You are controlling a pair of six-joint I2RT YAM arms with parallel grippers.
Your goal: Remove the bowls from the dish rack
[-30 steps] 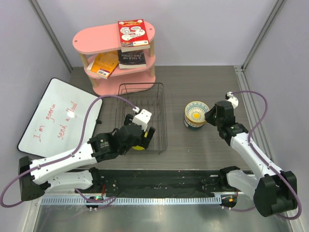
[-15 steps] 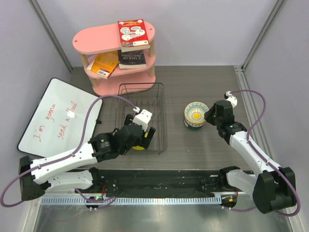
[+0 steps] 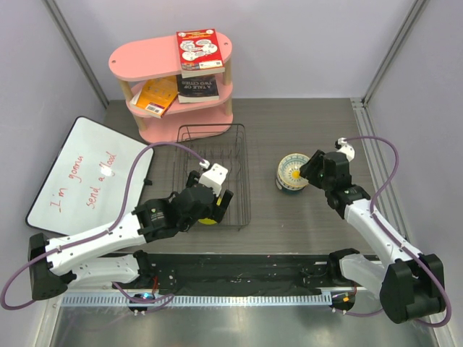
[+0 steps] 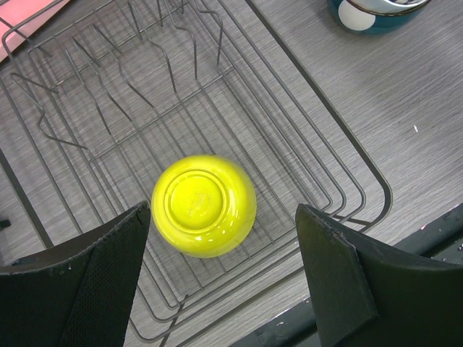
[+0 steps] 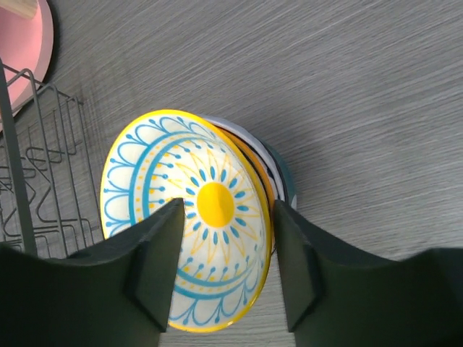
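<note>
The black wire dish rack (image 3: 230,155) lies at the table's middle. One yellow-green bowl (image 4: 204,205) rests upside down in its near end (image 4: 311,155). My left gripper (image 4: 224,278) hovers above that bowl, open, with nothing between its fingers; from above it (image 3: 214,204) covers most of the bowl (image 3: 208,220). Right of the rack stands a stack of bowls (image 3: 291,173). On top is a white bowl with blue pattern and yellow centre (image 5: 189,217), tilted. My right gripper (image 5: 228,264) is open astride its rim, one finger (image 5: 155,267) over the inside, the other outside.
A pink shelf (image 3: 155,58) with books stands behind the rack. A whiteboard (image 3: 87,173) lies at the left. A black rail (image 3: 239,271) runs along the near edge. The teal side of the stack (image 4: 376,14) shows in the left wrist view.
My right gripper's jaws have spread apart and let go of the patterned bowl's rim; the bowl now rests on the stack. The left arm has not moved.
</note>
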